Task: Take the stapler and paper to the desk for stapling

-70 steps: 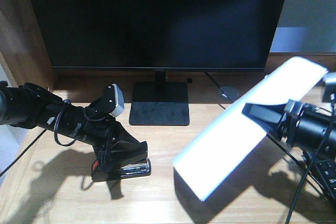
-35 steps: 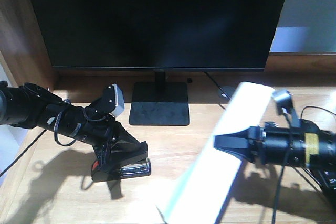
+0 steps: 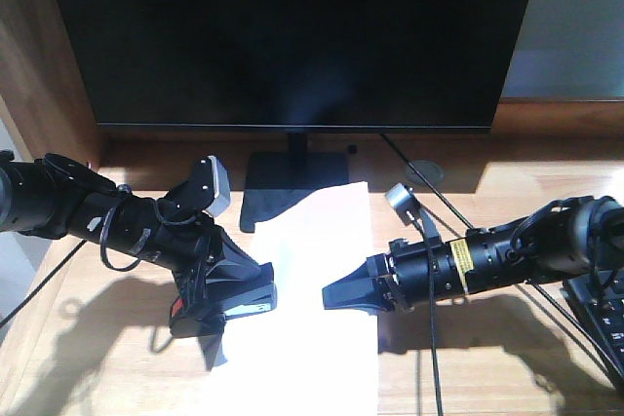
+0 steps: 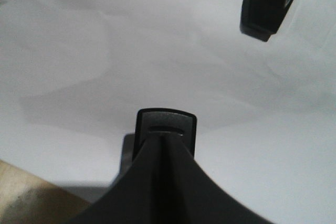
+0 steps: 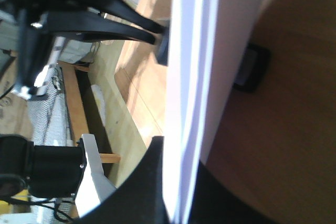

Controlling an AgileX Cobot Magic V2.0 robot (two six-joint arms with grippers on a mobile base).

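1 s ago paper (image 3: pixel 314 280) hung tilted in air; now R gripper (image 3: pixel 331 296), pinched shut on its right edge, has it lowered but still off desk (image 3: pixel 487 367). Left edge reaches stapler (image 3: pixel 210 314), clamped in L gripper (image 3: pixel 255 289). Prob. ready for stapling.

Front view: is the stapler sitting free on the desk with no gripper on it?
No, the left gripper is shut on the stapler, holding it at the left edge of the paper over the desk.

Desk (image 3: pixel 507 377) rear blocked (monitor base (image 3: pixel 273 187)).
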